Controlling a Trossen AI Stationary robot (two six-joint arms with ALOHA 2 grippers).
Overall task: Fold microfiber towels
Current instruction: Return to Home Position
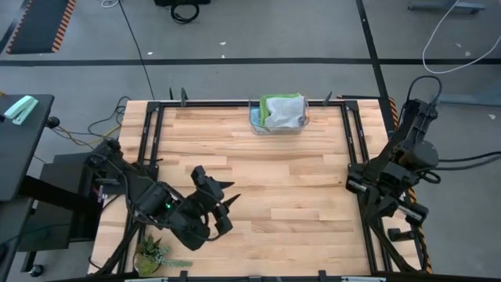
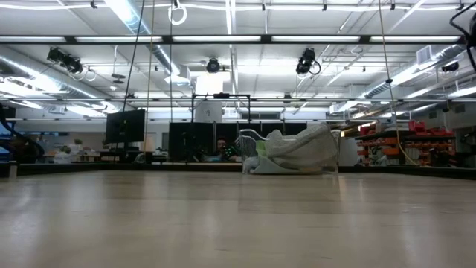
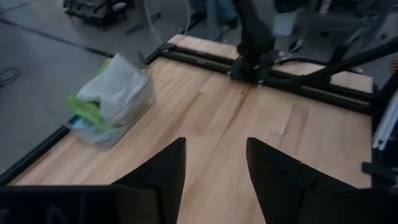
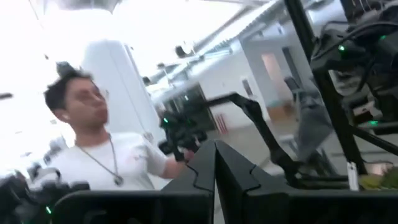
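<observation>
Table [image 1: 297, 180]: clear bin [image 1: 254, 124] at far edge, centre; holds the folded stack, grey towel [image 1: 288, 113] atop green towel [image 1: 272, 100]. Left gripper [image 3: 216, 142] over near-left area, well apart from bin, pointing toward it; fingers half open, empty. Right gripper [image 4: 214, 155] at right edge; fingers pressed together, empty.

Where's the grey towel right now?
In the high view the grey towel tops the green towel in the transparent bin, midway along the far edge of the table.
</observation>
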